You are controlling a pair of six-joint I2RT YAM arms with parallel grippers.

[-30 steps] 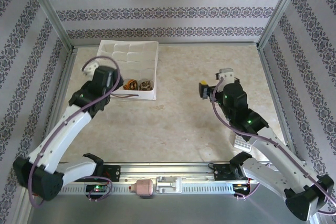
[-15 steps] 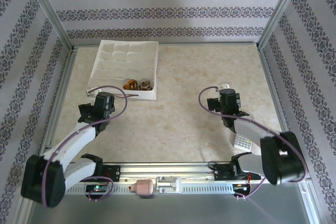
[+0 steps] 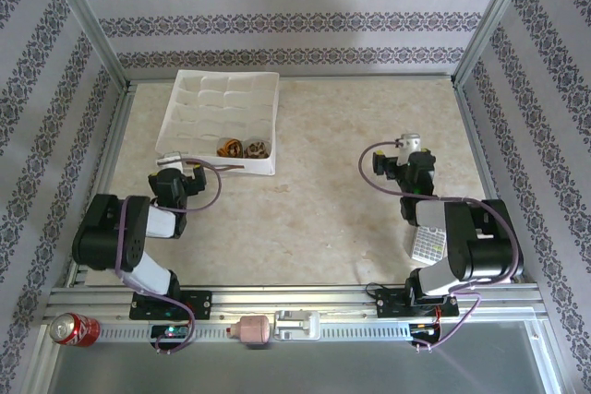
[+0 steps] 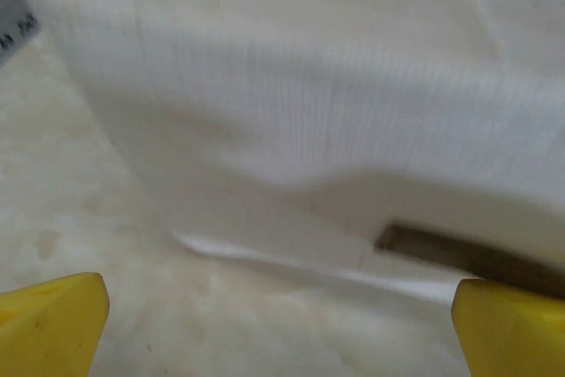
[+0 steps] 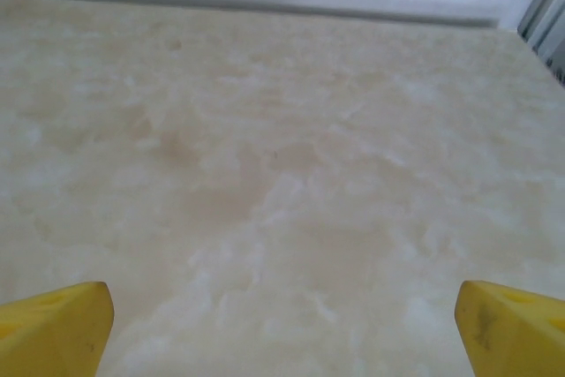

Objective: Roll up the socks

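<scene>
Two rolled sock bundles sit side by side in the front row of the white divided tray (image 3: 181, 110): an orange-brown one (image 3: 229, 148) and a beige-brown one (image 3: 258, 147). My left gripper (image 3: 175, 178) rests low on the table just in front of the tray's near-left corner, apart from the socks. In the left wrist view the left gripper (image 4: 282, 324) is open, its yellow fingertips (image 4: 53, 320) wide apart, facing the tray's white wall (image 4: 309, 112) and its slot (image 4: 459, 255). My right gripper (image 3: 411, 160) sits at the right of the table. In the right wrist view the right gripper (image 5: 282, 324) is open over bare marble.
Both arms are folded back over their bases. A white gridded pad (image 3: 427, 246) lies by the right arm. On the front rail stand a red can (image 3: 71, 328) and a pink object (image 3: 252, 329). Aluminium posts and patterned walls close in the table.
Both arms have drawn back and folded down toward their bases. The left gripper has left the tray's front edge; the right gripper has moved right. A red can now shows at bottom left.
</scene>
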